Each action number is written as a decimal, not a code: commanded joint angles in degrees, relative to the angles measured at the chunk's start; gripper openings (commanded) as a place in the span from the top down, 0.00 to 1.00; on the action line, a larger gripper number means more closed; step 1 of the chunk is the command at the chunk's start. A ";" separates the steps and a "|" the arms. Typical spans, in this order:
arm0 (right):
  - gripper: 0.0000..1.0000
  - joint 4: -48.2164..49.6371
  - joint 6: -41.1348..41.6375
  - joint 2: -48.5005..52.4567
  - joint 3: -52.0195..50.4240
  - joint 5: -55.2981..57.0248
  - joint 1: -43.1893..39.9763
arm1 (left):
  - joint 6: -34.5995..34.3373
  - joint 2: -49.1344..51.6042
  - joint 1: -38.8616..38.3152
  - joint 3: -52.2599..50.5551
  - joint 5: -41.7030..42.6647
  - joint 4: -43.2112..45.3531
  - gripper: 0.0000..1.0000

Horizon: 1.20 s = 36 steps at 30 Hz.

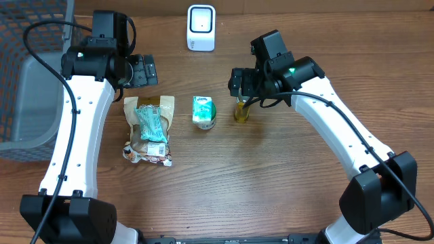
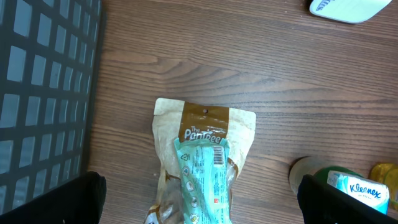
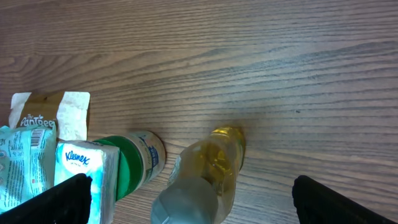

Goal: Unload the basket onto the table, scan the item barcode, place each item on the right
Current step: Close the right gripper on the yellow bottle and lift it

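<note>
Now the right gripper (image 1: 239,85) is hovering over the yellow bottle (image 1: 241,110), jaws wide apart.
Bottle is standing at 3 o'clock from the tissue pack (image 1: 203,110); descending straight and closing on its middle is looking safest.

Overhead: bright, even, diffuse light from above; soft short shadows under arms and items on table (image 1: 285,169). White scanner (image 1: 201,27) nearly blown out. Wrist views: wood grain sharp, pale sheen toward top; fingers (image 2: 81,199) in bottom corners dark, blurred; bottle (image 3: 205,180) near lens, soft.
</note>
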 commanded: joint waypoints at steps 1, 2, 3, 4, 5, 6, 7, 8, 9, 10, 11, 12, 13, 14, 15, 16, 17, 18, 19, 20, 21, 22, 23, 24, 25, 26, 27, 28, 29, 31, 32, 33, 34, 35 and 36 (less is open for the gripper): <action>0.00 0.15 0.42 0.55 -0.87 0.76 0.07 | 1.09 -0.15 -0.37 1.18 -0.74 0.09 0.00; 0.00 0.26 0.42 0.66 -1.18 0.76 0.07 | 1.09 -0.15 -0.37 1.18 -0.74 0.11 0.00; 0.00 0.33 0.44 0.66 -1.44 0.74 0.07 | 1.09 -0.15 -0.37 1.18 -0.74 0.09 0.00; 0.00 0.50 0.42 0.81 -1.79 0.74 0.07 | 1.09 -0.15 -0.35 1.18 -0.74 0.09 0.00; 0.00 0.61 0.42 0.87 -2.08 0.76 0.07 | 1.09 -0.15 -0.37 1.18 -0.74 0.09 0.00; 0.00 1.03 0.42 0.92 -2.54 0.76 0.07 | 1.09 -0.15 -0.37 1.18 -0.74 0.09 0.00; 0.00 1.40 0.42 0.92 -2.93 0.79 0.07 | 1.09 -0.15 -0.37 1.18 -0.72 0.09 0.00; 0.00 1.95 0.42 0.92 -3.45 0.79 0.07 | 1.09 -0.15 -0.37 1.18 -0.74 0.09 0.00; 0.00 2.45 0.42 0.92 -3.89 0.76 0.07 | 1.09 -0.15 -0.37 1.18 -0.74 0.09 0.00; 0.00 2.91 0.42 0.92 -4.31 0.79 0.07 | 1.09 -0.15 -0.37 1.18 -0.74 0.09 0.00; 0.00 3.32 0.42 0.94 -4.61 0.81 0.07 | 1.09 -0.15 -0.37 1.18 -0.74 0.09 0.00; 0.00 3.78 0.42 0.96 -4.90 0.79 0.07 | 1.09 -0.15 -0.37 1.18 -0.72 0.09 0.00; 0.00 4.20 0.42 0.96 -5.11 0.79 0.11 | 1.09 -0.15 -0.37 1.18 -0.74 0.11 0.00; 0.00 4.39 0.42 0.96 -5.22 0.79 0.20 | 1.09 -0.15 -0.37 1.18 -0.74 0.09 0.00; 0.00 4.55 0.39 0.98 -5.22 0.79 0.35 | 1.09 -0.15 -0.37 1.18 -0.74 0.09 0.00; 0.01 4.74 0.42 0.98 -5.22 0.81 0.50 | 1.09 -0.15 -0.37 1.18 -0.74 0.09 0.01; 0.01 4.94 0.42 0.98 -5.22 0.79 0.72 | 1.09 -0.15 -0.37 1.18 -0.74 0.09 0.00; 0.02 5.20 0.39 0.98 -5.22 0.81 1.09 | 1.09 -0.15 -0.37 1.18 -0.74 0.09 0.00; 0.03 5.44 0.39 0.98 -5.22 0.83 1.53 | 1.09 -0.15 -0.37 1.18 -0.74 0.09 0.00; 0.04 5.62 0.39 1.07 -5.22 0.87 1.99 | 1.09 -0.15 -0.37 1.18 -0.74 0.11 0.00; 0.04 5.62 0.37 1.14 -5.22 1.31 2.45 | 1.09 -0.15 -0.37 1.18 -0.74 0.09 0.00; 0.04 5.53 0.37 1.25 -5.22 2.62 2.91 | 1.09 -0.15 -0.37 1.18 -0.74 0.11 0.01; 0.04 5.33 0.37 1.40 -5.22 4.24 3.28 | 1.09 -0.15 -0.37 1.18 -0.74 0.09 0.00; 0.04 5.14 0.39 1.53 -5.25 6.29 3.67 | 1.09 -0.15 -0.37 1.18 -0.74 0.11 0.00; 0.04 5.09 0.39 1.77 -5.27 7.93 3.93 | 1.09 -0.15 -0.37 1.18 -0.74 0.09 0.00; 0.04 5.11 0.39 1.86 -5.27 8.50 4.09 | 1.09 -0.15 -0.37 1.18 -0.72 0.11 0.01; 0.04 5.20 0.39 2.05 -5.27 8.55 4.13 | 1.09 -0.15 -0.37 1.18 -0.74 0.09 0.00; 0.05 5.27 0.44 2.12 -5.27 8.50 4.13 | 1.09 -0.15 -0.37 1.18 -0.74 0.09 0.00; 0.07 5.33 0.42 2.19 -5.27 8.52 4.13 | 1.09 -0.15 -0.37 1.18 -0.72 0.09 0.00; 0.09 5.42 0.42 2.56 -5.27 8.52 4.13 | 1.09 -0.15 -0.37 1.18 -0.74 0.11 0.00; 0.09 5.42 0.42 2.75 -5.27 8.50 4.13 | 1.09 -0.15 -0.37 1.18 -0.74 0.09 0.01; 0.10 5.38 0.42 2.86 -5.29 8.50 4.13 | 1.09 -0.15 -0.37 1.18 -0.74 0.09 0.00; 0.11 5.42 0.42 3.28 -5.38 8.50 4.13 | 1.09 -0.15 -0.37 1.18 -0.74 0.11 0.00; 0.12 5.40 0.42 3.56 -5.40 8.50 4.13 | 1.09 -0.15 -0.37 1.18 -0.74 0.09 0.00; 0.12 5.49 0.42 3.93 -5.44 8.50 4.13 | 1.09 -0.15 -0.37 1.18 -0.74 0.09 0.00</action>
